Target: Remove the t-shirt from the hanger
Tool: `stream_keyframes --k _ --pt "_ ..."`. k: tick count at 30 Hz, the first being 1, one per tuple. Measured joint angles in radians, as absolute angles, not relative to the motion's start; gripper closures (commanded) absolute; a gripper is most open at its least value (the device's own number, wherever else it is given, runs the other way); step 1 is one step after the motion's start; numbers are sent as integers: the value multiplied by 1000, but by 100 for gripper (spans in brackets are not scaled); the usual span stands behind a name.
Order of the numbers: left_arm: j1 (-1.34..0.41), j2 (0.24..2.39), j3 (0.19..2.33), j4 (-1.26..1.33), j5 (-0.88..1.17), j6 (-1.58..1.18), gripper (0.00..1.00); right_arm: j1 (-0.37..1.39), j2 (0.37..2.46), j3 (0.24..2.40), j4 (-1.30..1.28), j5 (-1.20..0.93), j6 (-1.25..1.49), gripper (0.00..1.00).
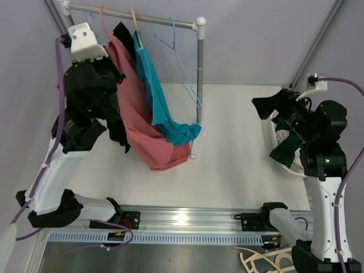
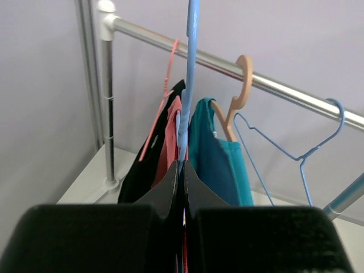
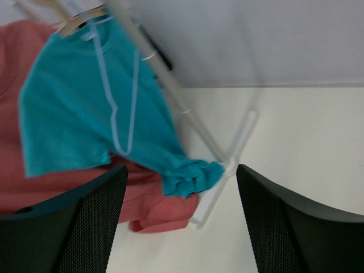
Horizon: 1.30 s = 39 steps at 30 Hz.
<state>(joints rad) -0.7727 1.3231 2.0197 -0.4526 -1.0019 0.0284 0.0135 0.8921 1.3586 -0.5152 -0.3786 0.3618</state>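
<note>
While the right arm hangs over the right side of the table (image 1: pixel 239 170), well apart from the clothes rack, the left arm reaches up to the left end of the rail (image 1: pixel 148 20). The left gripper (image 2: pixel 182 170) has its fingers pressed together on the thin stem of a blue hanger (image 2: pixel 190 68), which rises straight up from between the fingertips and crosses in front of the rail. The red t-shirt (image 1: pixel 148 136) hangs just beside that stem, its fabric gathered against it. Whether this hanger carries it cannot be told. The shirt's lower part sags down to the table and lies bunched near the foot of the rack post (image 1: pixel 199 74).

Left of the red shirt hangs a black garment (image 2: pixel 142 170), with a pink hanger (image 2: pixel 168 74) above it. On the red shirt's other side, a teal t-shirt (image 1: pixel 156 96) hangs from a tan hanger (image 2: pixel 242 85), and its hem is crumpled against the foot of the post. Further along the rail, an empty wire hanger (image 2: pixel 301 162) dangles alone.

The right gripper (image 3: pixel 182 176) stands with its jaws spread wide, holding nothing and facing the teal shirt from a distance. A white object (image 1: pixel 278 165) sits partly hidden behind that arm.
</note>
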Motion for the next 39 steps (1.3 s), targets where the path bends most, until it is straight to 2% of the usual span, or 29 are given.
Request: stream_keyframes --k 3,7,12,18,25,30,34,39 --pt "-801 1271 1985 -497 -1064 -23 99 112 898 1354 -484 -441 358 18" --pt "-803 1235 1909 -619 -1106 -186 99 355 876 1289 -414 -458 358 18" --pt "-803 1247 1793 -735 -1112 -328 99 704 859 1177 -331 -347 307 19" --pt "-805 1355 1806 -833 -1097 -442 99 1028 931 1066 -210 -161 232 19" --pt "-806 1566 2102 -1097 -1105 -638 99 1126 1006 944 5 0 202 19" --pt "-806 1574 2113 -1177 -1105 -711 99 1170 1032 853 166 102 179 20" --pt "-806 1568 2101 -1185 -1105 -727 99 1176 1077 836 245 140 169 33" --pt "-806 1557 2097 -1184 -1105 -725 99 1177 1150 846 288 141 164 31"
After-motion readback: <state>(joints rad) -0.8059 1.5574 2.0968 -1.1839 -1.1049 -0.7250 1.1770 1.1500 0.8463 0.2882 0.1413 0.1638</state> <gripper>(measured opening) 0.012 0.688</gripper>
